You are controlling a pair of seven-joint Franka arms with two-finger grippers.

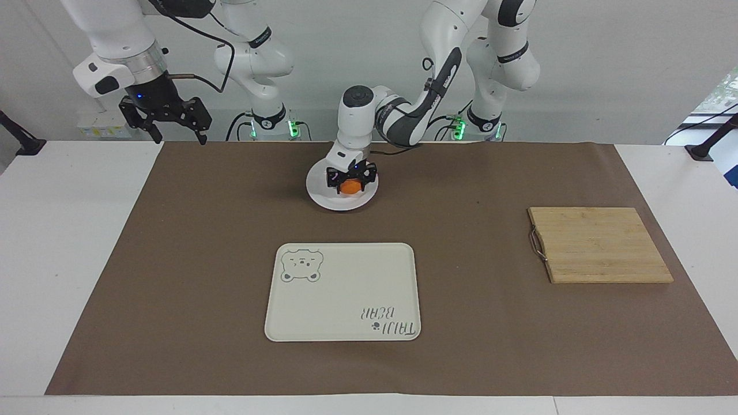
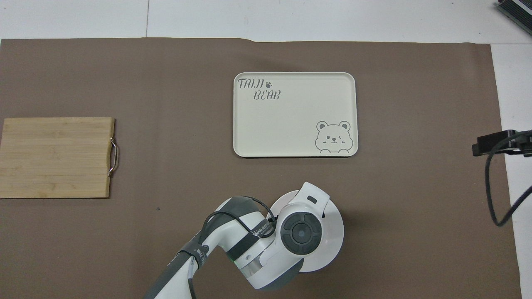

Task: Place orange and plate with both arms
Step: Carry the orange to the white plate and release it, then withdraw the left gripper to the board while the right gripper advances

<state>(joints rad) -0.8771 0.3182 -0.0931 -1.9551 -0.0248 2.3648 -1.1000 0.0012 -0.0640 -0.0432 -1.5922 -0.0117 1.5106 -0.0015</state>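
Note:
The white plate [image 1: 323,195] lies on the brown mat near the robots, in the middle of the table's width; in the overhead view only its rim [image 2: 337,232] shows past the arm. My left gripper [image 1: 350,180] is over the plate's middle, low, shut on the orange [image 1: 349,187]. In the overhead view the left arm's wrist hides the gripper and the orange. My right gripper [image 1: 173,124] waits, open and empty, up in the air over the table edge at the right arm's end; in the overhead view only a dark part of it [image 2: 496,142] shows.
A cream tray with a bear drawing [image 1: 343,291] [image 2: 294,114] lies farther from the robots than the plate. A wooden cutting board with a metal handle [image 1: 599,245] [image 2: 56,157] lies toward the left arm's end.

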